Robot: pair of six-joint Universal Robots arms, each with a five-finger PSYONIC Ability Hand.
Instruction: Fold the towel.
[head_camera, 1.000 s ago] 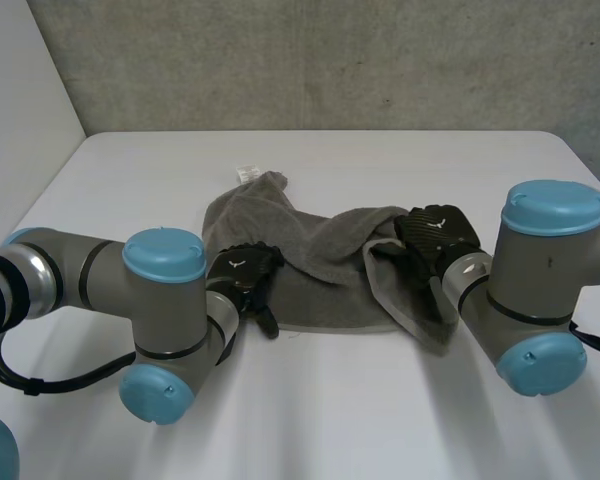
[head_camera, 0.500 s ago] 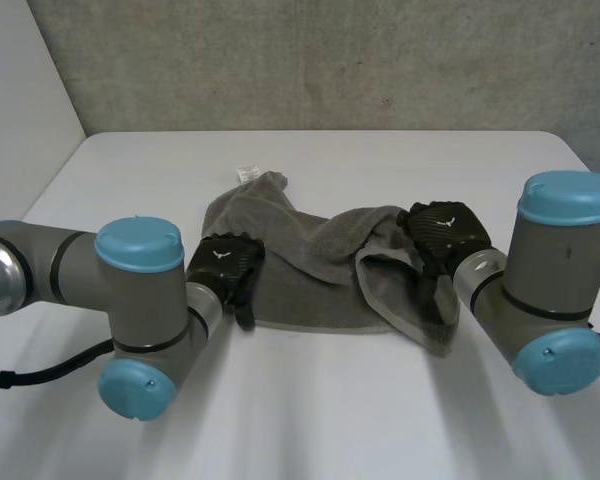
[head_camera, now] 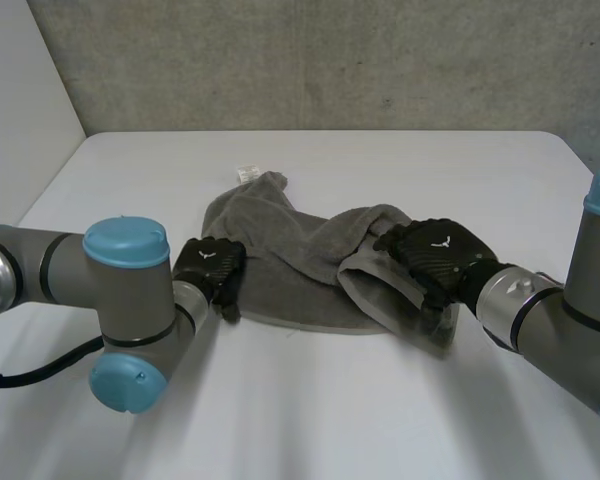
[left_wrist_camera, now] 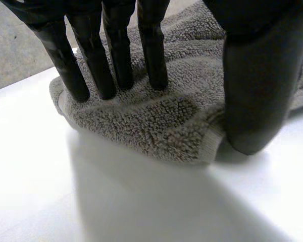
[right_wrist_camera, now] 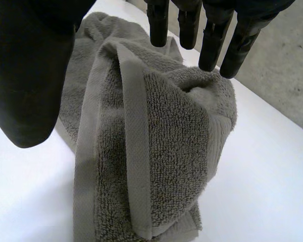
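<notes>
On the table, a rumpled towel

- The left hand has slid outward from further in on the towel to its near left corner, where its straight fingers rest on the cloth.
- The left arm has swung further out to its own side.
- The right arm has drawn back to its side, so the right hand now reaches in sideways over the folded right end.
- That folded end has shifted slightly toward the towel's middle.
</notes>
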